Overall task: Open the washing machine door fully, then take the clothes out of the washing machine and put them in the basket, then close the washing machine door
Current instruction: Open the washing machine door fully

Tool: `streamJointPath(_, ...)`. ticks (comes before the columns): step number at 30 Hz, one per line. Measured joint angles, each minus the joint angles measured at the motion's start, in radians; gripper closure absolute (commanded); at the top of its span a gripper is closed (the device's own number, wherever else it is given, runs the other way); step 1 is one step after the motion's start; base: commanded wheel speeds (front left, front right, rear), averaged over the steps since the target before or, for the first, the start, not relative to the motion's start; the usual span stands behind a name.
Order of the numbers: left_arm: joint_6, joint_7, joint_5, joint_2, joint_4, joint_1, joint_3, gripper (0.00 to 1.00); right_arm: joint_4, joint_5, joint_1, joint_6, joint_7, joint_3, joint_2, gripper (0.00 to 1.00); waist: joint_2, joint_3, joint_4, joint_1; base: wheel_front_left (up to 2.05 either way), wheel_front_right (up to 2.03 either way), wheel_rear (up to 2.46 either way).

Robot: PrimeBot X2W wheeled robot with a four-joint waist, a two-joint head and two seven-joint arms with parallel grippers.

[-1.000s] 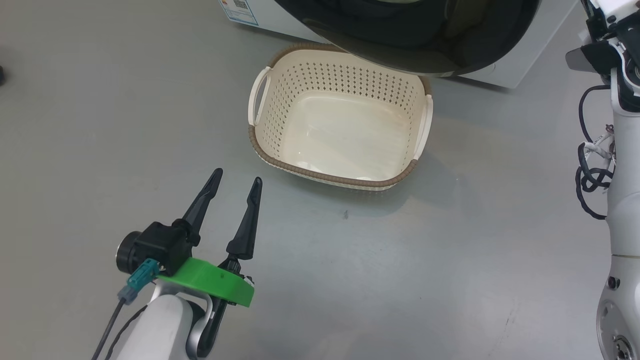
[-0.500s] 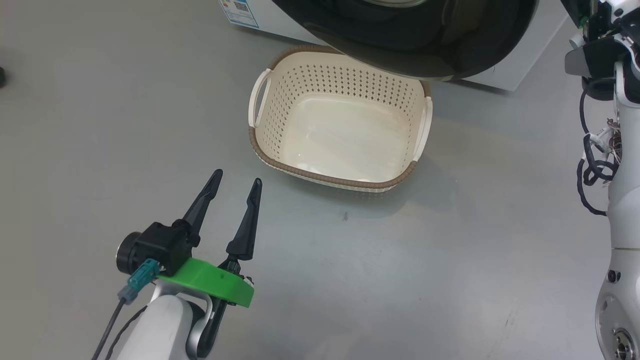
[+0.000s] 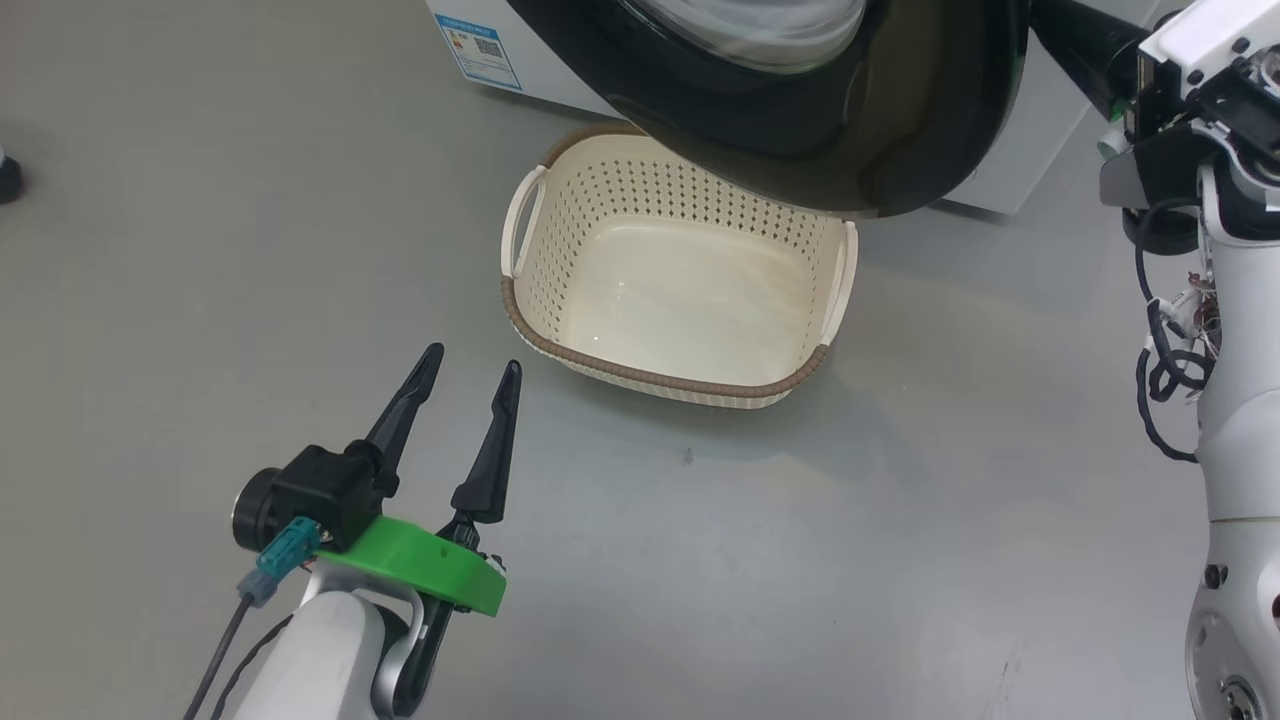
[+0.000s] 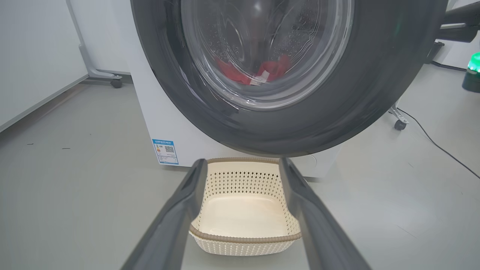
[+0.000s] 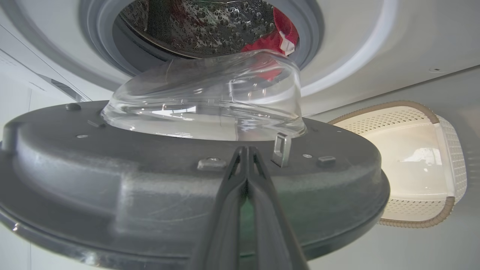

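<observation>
- The large round washing machine door, with its glossy black rim and bulging clear glass bowl, stands partly open on the big white front-loading washing machine.
- The bright red fabric clothes with a white tag lie inside the perforated steel drum.
- The small cream perforated plastic basket with a brown woven rim sits on the grey floor just before the machine, its far edge under the door.
- The left gripper has its 2 dark fingers spread, gripping nothing, near the basket.
- The right gripper has its 2 fingers pressed together, tips at the door's grey inner face; contact cannot be told.
</observation>
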Motion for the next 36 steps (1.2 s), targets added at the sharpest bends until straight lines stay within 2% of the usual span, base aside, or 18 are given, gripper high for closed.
streamJointPath(20,0.010,0.000,0.009,0.000,0.027,0.039,0.030,0.00,0.057,0.121,0.154,0.010,0.051,-0.018,0.064,1.00,0.0000,-0.131,0.007,0.0000,0.00,0.00,0.00)
streamJointPath(36,0.010,0.000,0.028,0.000,0.022,0.055,0.038,0.00,0.052,0.165,0.211,0.010,0.073,0.066,0.075,1.00,0.0000,-0.166,-0.005,0.0000,0.00,0.00,0.00)
